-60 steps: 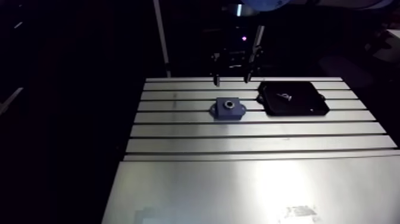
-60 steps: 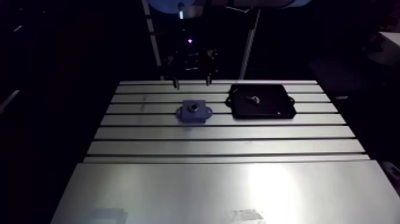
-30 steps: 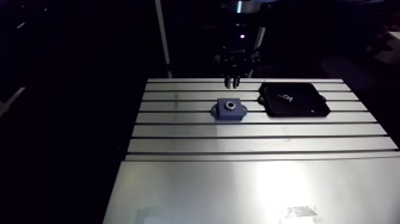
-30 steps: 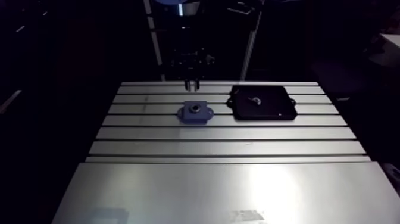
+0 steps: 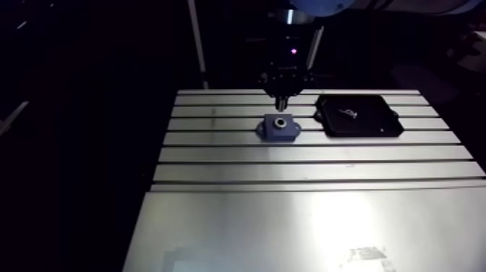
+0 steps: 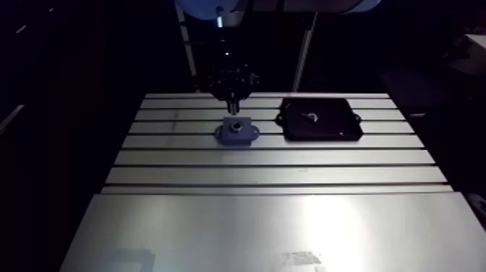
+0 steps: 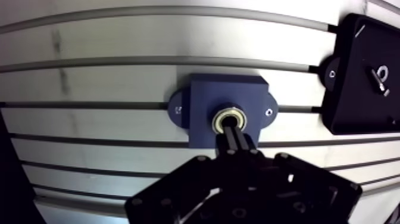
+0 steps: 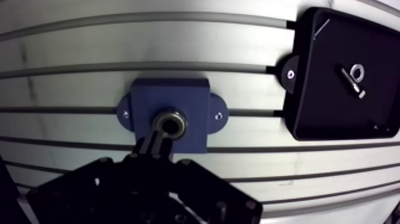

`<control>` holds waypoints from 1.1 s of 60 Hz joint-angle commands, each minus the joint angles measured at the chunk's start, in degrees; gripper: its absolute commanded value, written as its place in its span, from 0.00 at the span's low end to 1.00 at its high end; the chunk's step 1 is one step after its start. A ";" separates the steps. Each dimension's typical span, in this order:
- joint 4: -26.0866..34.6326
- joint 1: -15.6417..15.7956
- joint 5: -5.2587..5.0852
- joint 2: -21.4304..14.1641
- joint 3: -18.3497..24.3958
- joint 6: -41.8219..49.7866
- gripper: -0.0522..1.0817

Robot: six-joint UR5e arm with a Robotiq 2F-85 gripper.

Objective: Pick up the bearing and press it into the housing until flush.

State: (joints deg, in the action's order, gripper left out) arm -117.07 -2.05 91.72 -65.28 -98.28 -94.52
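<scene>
Item inspected: a dark blue rectangular housing block [image 7: 205, 98] with a rounded mounting ear on each of two opposite sides, each ear carrying one small hole. It lies flat on the slotted aluminium tabletop [image 5: 304, 173], in the far half of the surface as the arm view shows it, straddling one of the slots.

Bearing: a silver metal ring bearing [image 8: 177, 121] sits in the round bore at the middle of the housing's top face. Its bright rim shows all round except where the fingers cover it. It stands proud of that face; it is not flush.

Pincer: the black two-fingered pincer [image 7: 235, 134] hangs directly above the housing. Its two narrow fingers [image 7: 231, 143] are drawn tight together with no gap showing between them and nothing gripped. Their tips lie over the edge of the bearing on the side nearest the wrist. They hover above it, not touching.

Other items: a black shallow rectangular tray [image 8: 333, 113] with small lugs on its sides lies beside the housing, a short way off one mounting ear and not touching it. Inside the tray, near its middle, lie a small metal bolt [image 8: 351, 82] and a small metal washer [image 8: 357, 71], touching or nearly so.
</scene>
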 commanded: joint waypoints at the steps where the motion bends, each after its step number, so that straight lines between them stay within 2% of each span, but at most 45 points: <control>1: -1.52 -0.31 -0.52 0.38 -0.90 -1.13 1.00; 10: -1.81 -0.50 -1.05 0.45 -1.34 -1.49 1.00; 66: -4.36 -0.86 -1.06 0.90 -3.29 -3.96 1.00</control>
State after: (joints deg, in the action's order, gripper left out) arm -121.17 -2.87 90.65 -64.44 -101.46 -98.34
